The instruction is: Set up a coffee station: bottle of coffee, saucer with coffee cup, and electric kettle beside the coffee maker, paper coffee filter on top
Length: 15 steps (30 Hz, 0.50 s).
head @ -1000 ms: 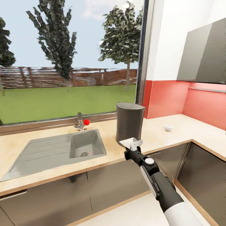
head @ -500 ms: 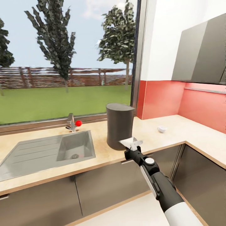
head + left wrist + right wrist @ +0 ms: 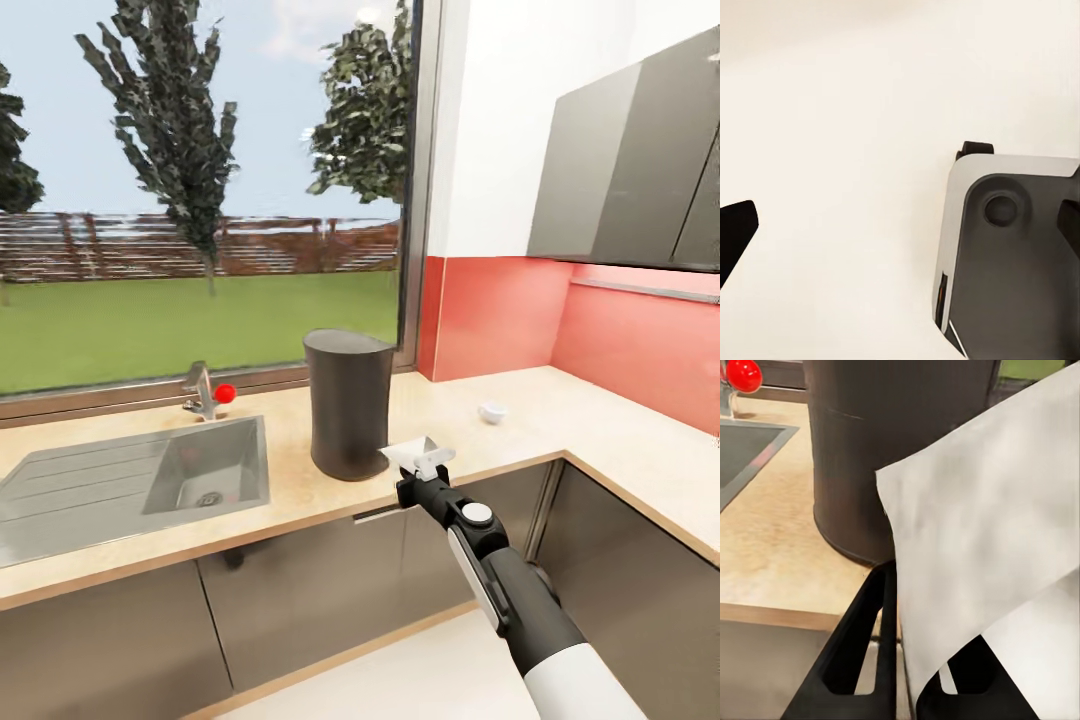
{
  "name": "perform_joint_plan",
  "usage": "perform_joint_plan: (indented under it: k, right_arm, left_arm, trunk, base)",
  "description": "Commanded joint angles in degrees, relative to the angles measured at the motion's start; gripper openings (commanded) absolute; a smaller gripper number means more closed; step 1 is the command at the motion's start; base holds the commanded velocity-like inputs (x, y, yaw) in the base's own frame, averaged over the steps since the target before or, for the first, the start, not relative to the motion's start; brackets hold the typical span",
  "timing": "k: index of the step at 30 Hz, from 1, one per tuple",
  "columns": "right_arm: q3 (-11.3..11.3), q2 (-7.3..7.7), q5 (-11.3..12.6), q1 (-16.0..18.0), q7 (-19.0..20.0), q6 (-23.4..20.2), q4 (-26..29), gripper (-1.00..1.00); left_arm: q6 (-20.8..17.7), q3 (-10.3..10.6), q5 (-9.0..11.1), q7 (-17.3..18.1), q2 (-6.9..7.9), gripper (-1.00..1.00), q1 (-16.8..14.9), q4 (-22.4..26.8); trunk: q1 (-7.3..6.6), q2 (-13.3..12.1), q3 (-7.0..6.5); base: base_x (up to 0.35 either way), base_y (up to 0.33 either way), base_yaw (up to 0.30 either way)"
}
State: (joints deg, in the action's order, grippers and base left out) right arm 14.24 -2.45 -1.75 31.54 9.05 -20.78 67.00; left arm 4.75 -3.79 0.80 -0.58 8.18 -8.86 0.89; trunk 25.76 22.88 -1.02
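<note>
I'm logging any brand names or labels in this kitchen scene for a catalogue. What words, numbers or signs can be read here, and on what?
No readable text in these pictures.
The coffee maker: plain dark body, no brand or label on the side shown.
The paper coffee filter, held in the right pincer: blank white.
The coffee cup: too small to show any marking.
The red knob by the sink: plain, no sign.

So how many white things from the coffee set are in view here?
2. The paper filter is pinched in the right gripper, in front of the coffee maker. A small white cup sits on the countertop to the maker's right. Others may lie outside the frame.
</note>
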Motion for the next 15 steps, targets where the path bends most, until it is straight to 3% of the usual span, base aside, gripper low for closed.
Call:
perform_joint_plan:
  k: [1,10,15]
  right_arm:
    - [0.0,-0.01,0.1,0.0,0.2,-0.3,0.1,-1.00]
    - [0.0,-0.01,0.1,0.0,0.2,-0.3,0.1,-1.00]
    - [0.0,-0.01,0.1,0.0,0.2,-0.3,0.0,-1.00]
  left_arm:
    - [0.2,-0.3,0.1,0.0,0.01,1.00,0.0,-0.1]
    - [0.2,-0.3,0.1,0.0,0.00,1.00,0.0,-0.1]
    - [0.2,-0.3,0.1,0.0,0.00,1.00,0.0,-0.1]
  trunk:
    - [0.02,0.0,0.02]
    - [0.02,0.0,0.02]
    - [0.02,0.0,0.02]
  base:
    - [0.000,-0.274,0.000]
    - [0.000,-0.274,0.014]
    - [0.000,-0.274,0.220]
